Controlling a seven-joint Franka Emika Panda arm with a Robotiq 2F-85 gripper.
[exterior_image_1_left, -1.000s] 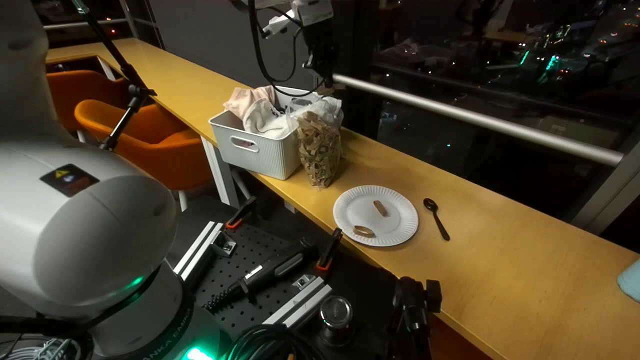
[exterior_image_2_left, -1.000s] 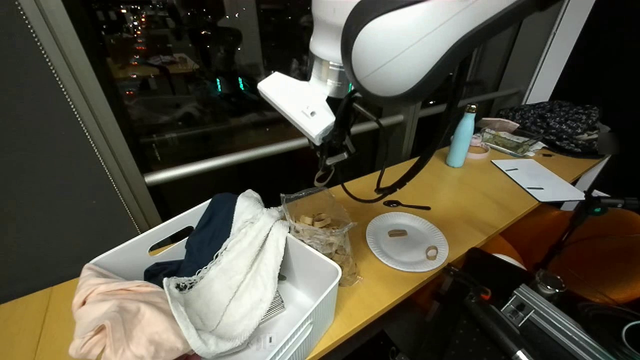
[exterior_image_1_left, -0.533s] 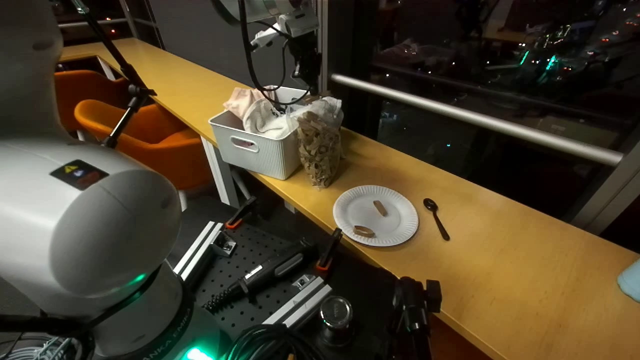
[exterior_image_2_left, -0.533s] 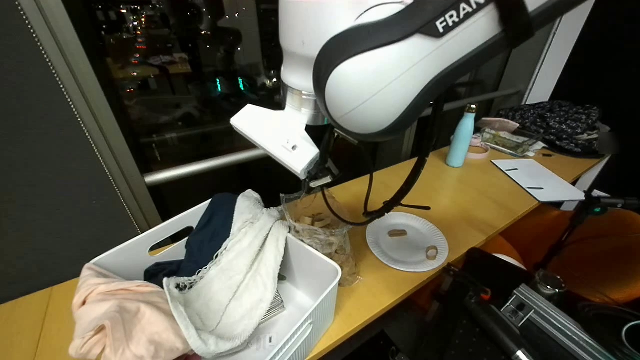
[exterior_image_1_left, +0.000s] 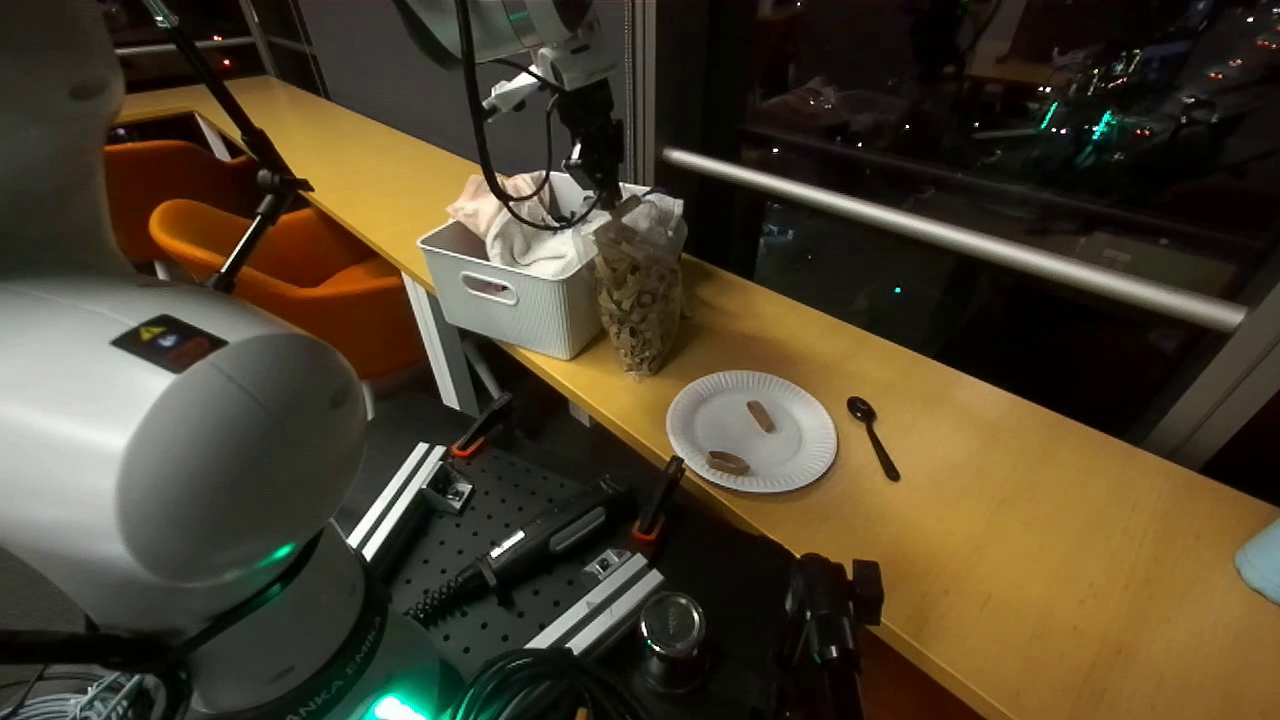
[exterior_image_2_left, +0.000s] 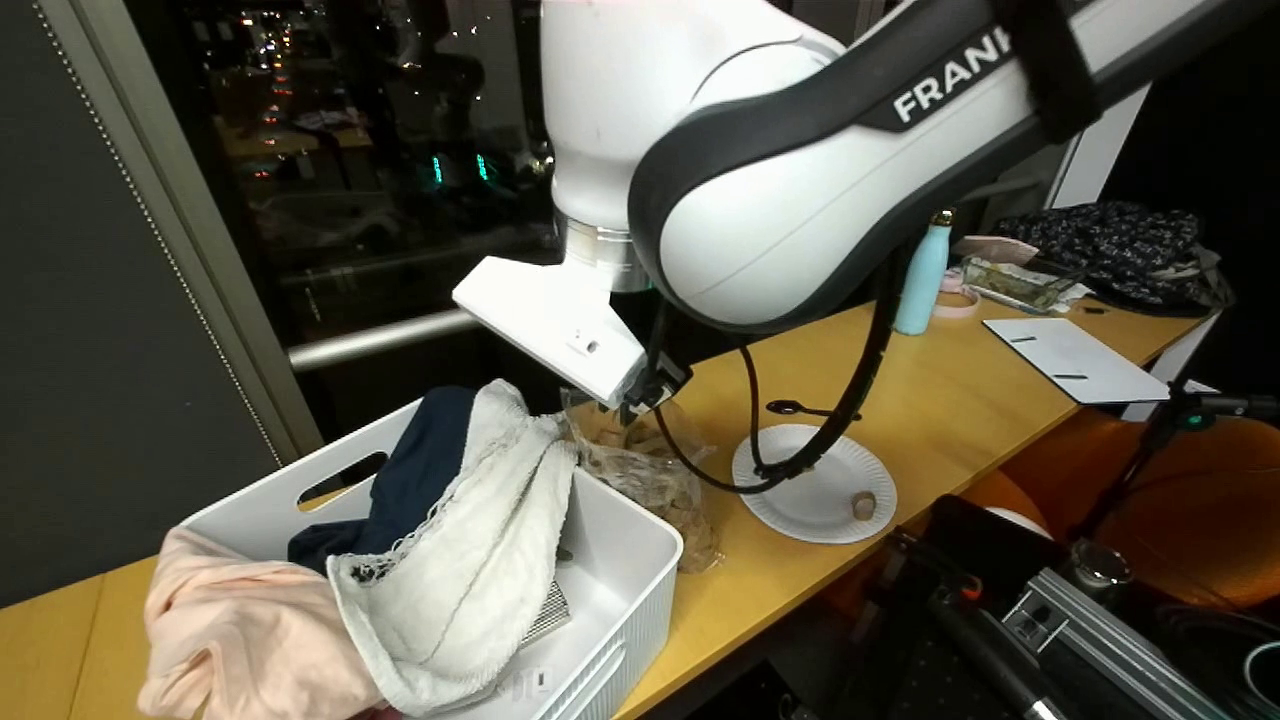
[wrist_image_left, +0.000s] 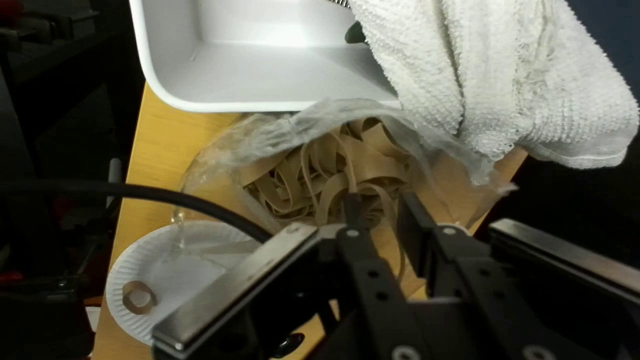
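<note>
My gripper (wrist_image_left: 382, 200) hangs over the mouth of a clear plastic bag (exterior_image_1_left: 640, 310) filled with tan bands (wrist_image_left: 320, 165). Its fingers (wrist_image_left: 414, 225) stand a little apart, with a gap between them. A tan strip rises from the tip of the left finger, and a thin band curves down behind the gap; whether either touches a finger I cannot tell. In an exterior view a short brown strip (exterior_image_1_left: 623, 209) shows just under the gripper, at the bag's top. A white paper plate (exterior_image_2_left: 790, 510) beside the bag carries two bands (exterior_image_1_left: 760, 416), one a ring (wrist_image_left: 138, 297).
A white basket (exterior_image_1_left: 520, 300) with a white towel (exterior_image_2_left: 470, 540) and other cloth stands against the bag. Past the plate lies a black spoon (exterior_image_1_left: 873, 438). A blue bottle (exterior_image_2_left: 922, 280) and a white board (exterior_image_2_left: 1075, 360) are farther along the table. The arm's black cable (exterior_image_2_left: 740, 488) loops above the plate.
The gripper has come down to the bag's mouth, shifting toward the basket. A second ago a tan ring hung from its closed fingers; now the fingers have parted.
</note>
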